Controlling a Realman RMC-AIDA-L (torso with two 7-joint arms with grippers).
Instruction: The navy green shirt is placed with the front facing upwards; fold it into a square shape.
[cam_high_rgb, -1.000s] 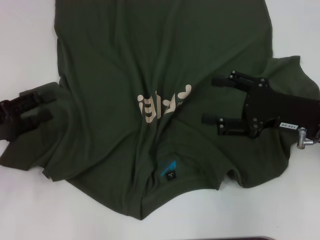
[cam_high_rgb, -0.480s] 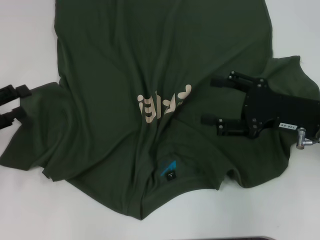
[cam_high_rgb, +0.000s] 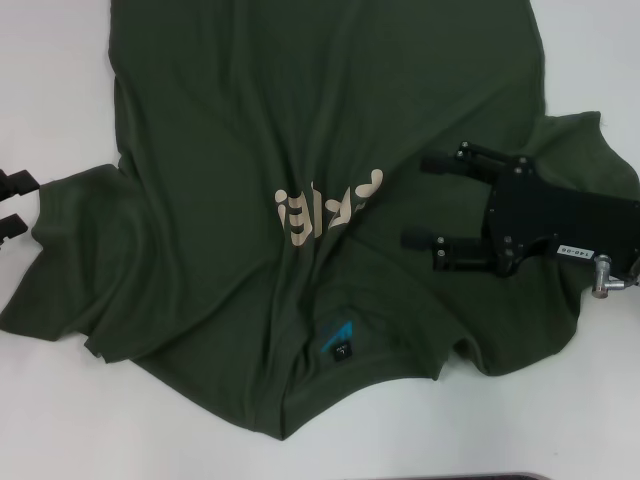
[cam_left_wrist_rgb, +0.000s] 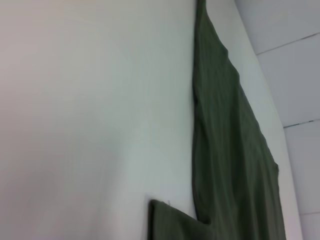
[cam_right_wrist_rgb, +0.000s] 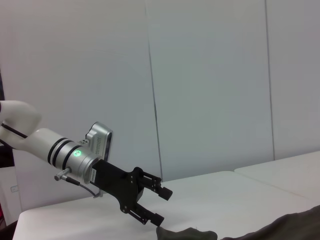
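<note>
From the head camera, the navy green shirt (cam_high_rgb: 300, 200) lies spread on the white counter (cam_high_rgb: 60, 60). It covers most of the middle and runs off the far edge. Its front faces up, with beige lettering (cam_high_rgb: 325, 210) near the middle and a small blue neck label (cam_high_rgb: 338, 338) closer to the near edge. The cloth has soft wrinkles and its near edge comes to a point. The right claw (cam_high_rgb: 420, 202) hangs over the right part of the shirt, with its two black fingers (cam_high_rgb: 452, 162) spread wide apart and pointing toward the lettering. Nothing is between them. The left claw (cam_high_rgb: 12, 203) peeks in at the left edge of the counter, just beside the shirt's left sleeve. Only its two tips show, with a gap between them, and they hold nothing.

From the left wrist camera, a long strip of the shirt (cam_left_wrist_rgb: 225, 150) lies flat on the bare counter (cam_left_wrist_rgb: 90, 110). A sleeve corner (cam_left_wrist_rgb: 172, 222) sticks out from it.

From the right wrist camera, the left claw (cam_right_wrist_rgb: 161, 205) shows far off, above the counter (cam_right_wrist_rgb: 230, 195). Its fingers are spread, just over a bump of green cloth (cam_right_wrist_rgb: 187, 233).
</note>
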